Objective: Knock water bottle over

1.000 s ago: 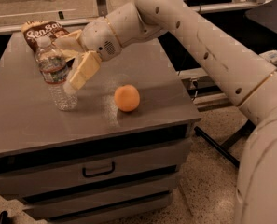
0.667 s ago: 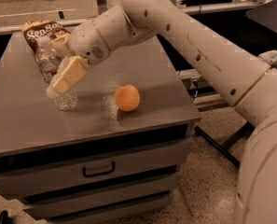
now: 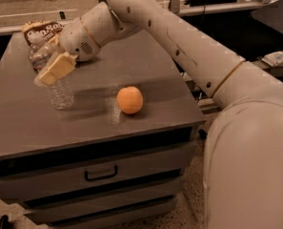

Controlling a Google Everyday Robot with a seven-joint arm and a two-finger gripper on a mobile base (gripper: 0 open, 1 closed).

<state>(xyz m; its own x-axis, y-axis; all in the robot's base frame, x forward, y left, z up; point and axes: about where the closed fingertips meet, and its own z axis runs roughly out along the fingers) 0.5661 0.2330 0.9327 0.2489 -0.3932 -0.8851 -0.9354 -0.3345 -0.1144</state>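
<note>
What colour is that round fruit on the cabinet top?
The orange is plain orange, per the camera view. The end effector is at the water bottle.

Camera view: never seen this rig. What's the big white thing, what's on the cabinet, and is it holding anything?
There is only one picture, and it looks down at an angle on a grey drawer cabinet. The big white thing is the robot's single arm, which comes in from the lower right and reaches across to the cabinet's far left corner. At the end of the arm is the gripper, the tan part, pressed against the upper half of a clear water bottle.

The bottle stands on its base and has not yet tipped over. I cannot tell whether the gripper is clamping it or only touching it. A brown-and-cream snack bag sits behind the bottle. An orange lies apart from it, to the right and nearer the front edge.
</note>
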